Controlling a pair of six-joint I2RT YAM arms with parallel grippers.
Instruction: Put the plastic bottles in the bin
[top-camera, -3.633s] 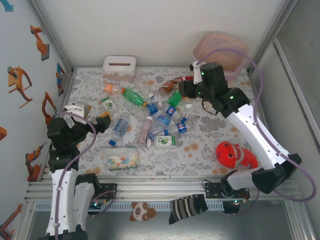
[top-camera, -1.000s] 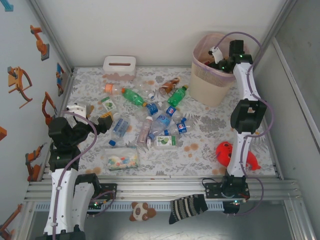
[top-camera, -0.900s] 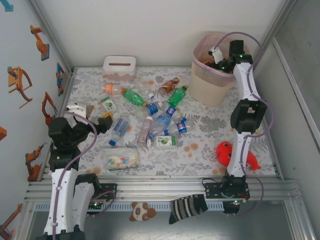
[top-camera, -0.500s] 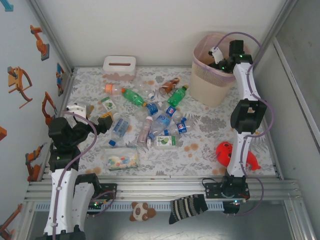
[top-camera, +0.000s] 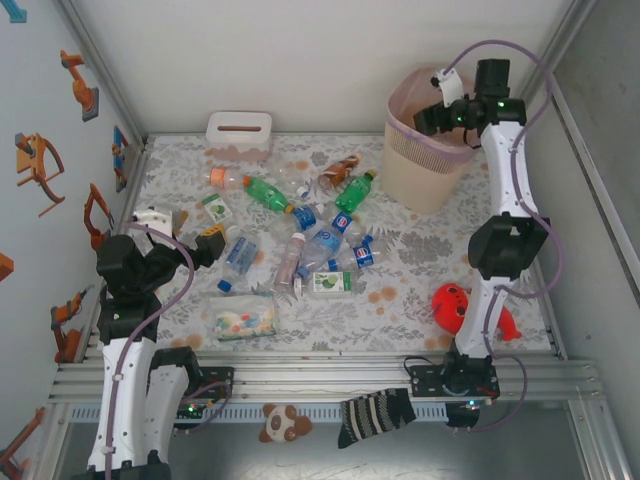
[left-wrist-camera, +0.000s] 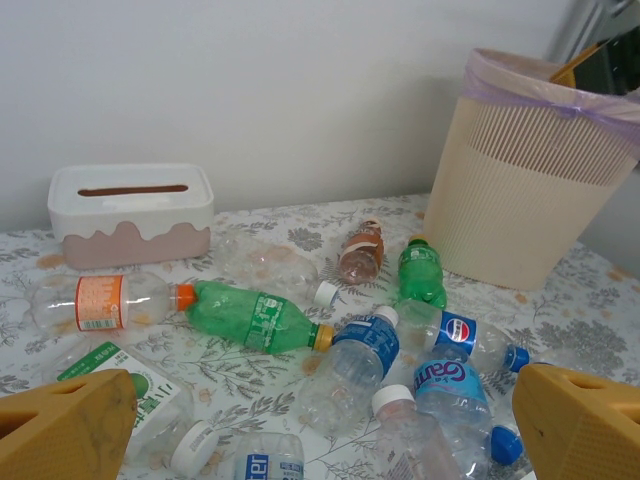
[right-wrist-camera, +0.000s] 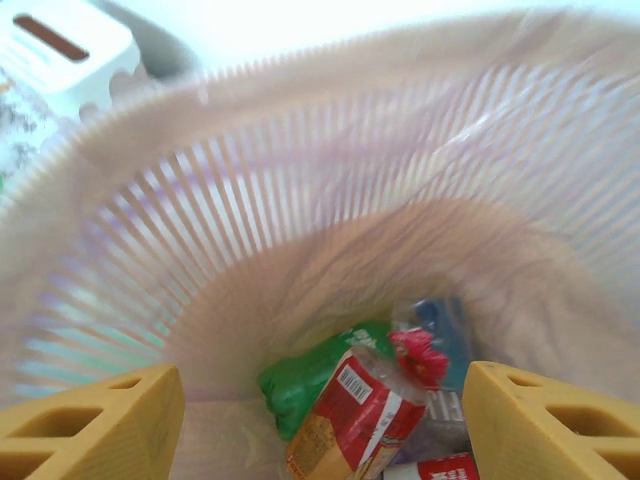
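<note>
Several plastic bottles (top-camera: 300, 235) lie scattered on the flowered table mid-left: a green one (left-wrist-camera: 250, 318), a brown one (left-wrist-camera: 360, 255), another green one (left-wrist-camera: 422, 272) and blue-labelled clear ones (left-wrist-camera: 365, 350). The beige bin (top-camera: 420, 175) with its pink liner stands at the back right. My right gripper (top-camera: 447, 92) hangs open over the bin's mouth, holding nothing. Below it, inside the bin (right-wrist-camera: 250, 200), lie a red-labelled bottle (right-wrist-camera: 365, 415) and a green bottle (right-wrist-camera: 300, 385). My left gripper (top-camera: 182, 228) is open at the table's left side, short of the pile, with the bottles between and beyond its fingers (left-wrist-camera: 70, 425).
A white tissue box (top-camera: 239, 135) stands at the back left. A clear packet of coloured pieces (top-camera: 240, 320) lies near the front. A red rounded toy (top-camera: 455, 305) rests by the right arm. A striped sock (top-camera: 375, 412) and a small panda (top-camera: 283, 423) lie on the front rail.
The right arm went from the bottle pile to the bin, and is now at its mouth with its jaws parted. A red-labelled bottle now lies inside. The left arm stayed still.
</note>
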